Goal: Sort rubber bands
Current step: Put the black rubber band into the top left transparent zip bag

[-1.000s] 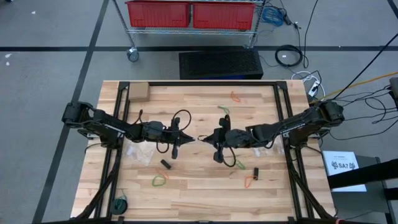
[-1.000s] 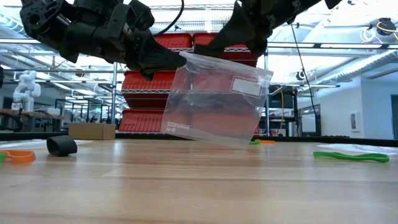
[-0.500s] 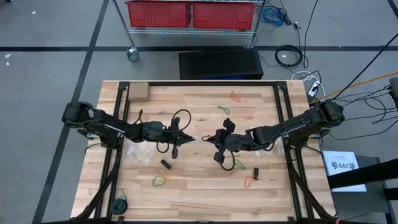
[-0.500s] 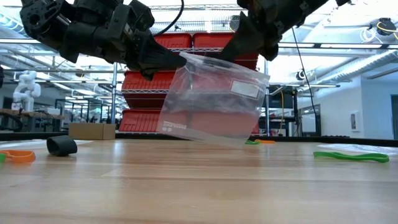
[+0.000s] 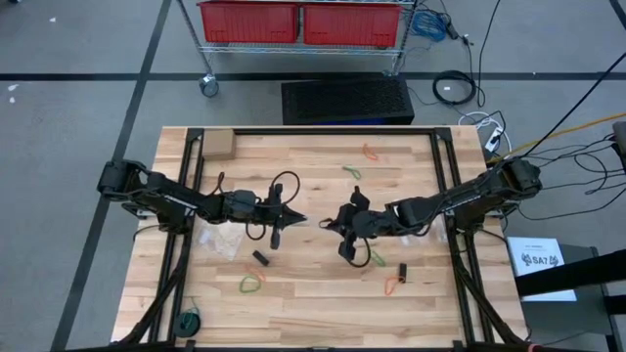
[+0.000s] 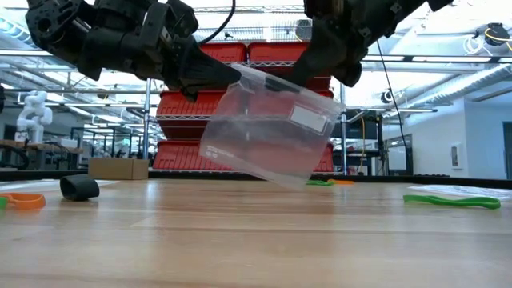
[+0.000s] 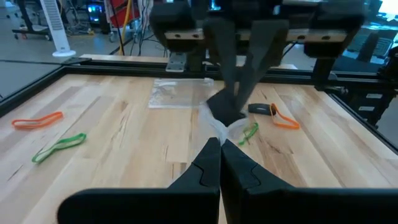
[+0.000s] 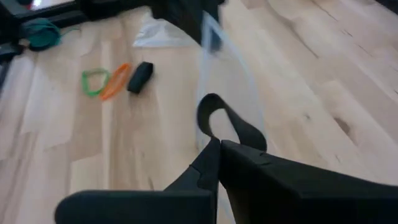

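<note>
In the low view an orange band (image 6: 24, 201) and a black band (image 6: 79, 187) lie nearest on the wooden table (image 6: 256, 240), with a green band (image 6: 452, 201) further right. Behind them a clear zip bag (image 6: 268, 128) hangs tilted above the table. The left gripper (image 6: 228, 76) is closed on its one top corner, and the right gripper (image 8: 214, 146) is closed on a black rubber band (image 8: 227, 121) at the bag's mouth.
</note>
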Tool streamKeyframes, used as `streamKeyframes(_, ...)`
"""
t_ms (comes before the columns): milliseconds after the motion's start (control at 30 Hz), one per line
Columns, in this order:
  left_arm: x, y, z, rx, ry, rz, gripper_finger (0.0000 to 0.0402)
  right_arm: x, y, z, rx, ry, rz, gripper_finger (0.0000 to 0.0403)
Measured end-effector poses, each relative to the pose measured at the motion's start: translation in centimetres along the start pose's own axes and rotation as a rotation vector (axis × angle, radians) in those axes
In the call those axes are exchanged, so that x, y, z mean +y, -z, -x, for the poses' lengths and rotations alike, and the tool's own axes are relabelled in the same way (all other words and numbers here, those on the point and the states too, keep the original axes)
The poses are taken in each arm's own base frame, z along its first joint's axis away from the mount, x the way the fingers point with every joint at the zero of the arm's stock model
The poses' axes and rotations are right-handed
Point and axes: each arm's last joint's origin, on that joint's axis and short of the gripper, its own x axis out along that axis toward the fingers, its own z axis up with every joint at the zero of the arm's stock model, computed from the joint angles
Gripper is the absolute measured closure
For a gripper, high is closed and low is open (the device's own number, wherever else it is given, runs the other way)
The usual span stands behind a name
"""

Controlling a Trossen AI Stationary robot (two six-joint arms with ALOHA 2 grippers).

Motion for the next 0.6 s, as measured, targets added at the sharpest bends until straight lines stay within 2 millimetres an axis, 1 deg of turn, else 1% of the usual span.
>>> streamKeyframes(133, 0.0, 0.0, 0.0, -0.002, 0.0, 0.0, 0.0401, -0.6, 0.1, -0.2, 0.042, -0.006, -0.033, 0.0366)
streamKeyframes(233, 0.0, 0.0, 0.0, -0.002, 0.0, 0.001, 0.0401, -1.0, -0.1, -0.3, 0.057, -0.024, -0.05, 0.0336)
streamKeyframes(433, 0.0, 0.0, 0.0, -0.001, 0.0, 0.001, 0.0402, -1.6, -0.8, -0.6, 0.016, -0.022, -0.056, 0.0271)
streamKeyframes(500, 0.0, 0.0, 0.0, -0.001, 0.0, 0.001, 0.0402, -1.7, -1.1, -0.6, -0.008, -0.027, -0.048, 0.0261)
streamKeyframes(600, 0.0, 0.0, 0.0, -0.001, 0.0, 0.001, 0.0401, -1.7, -1.3, -0.7, -0.016, -0.06, -0.046, 0.0265)
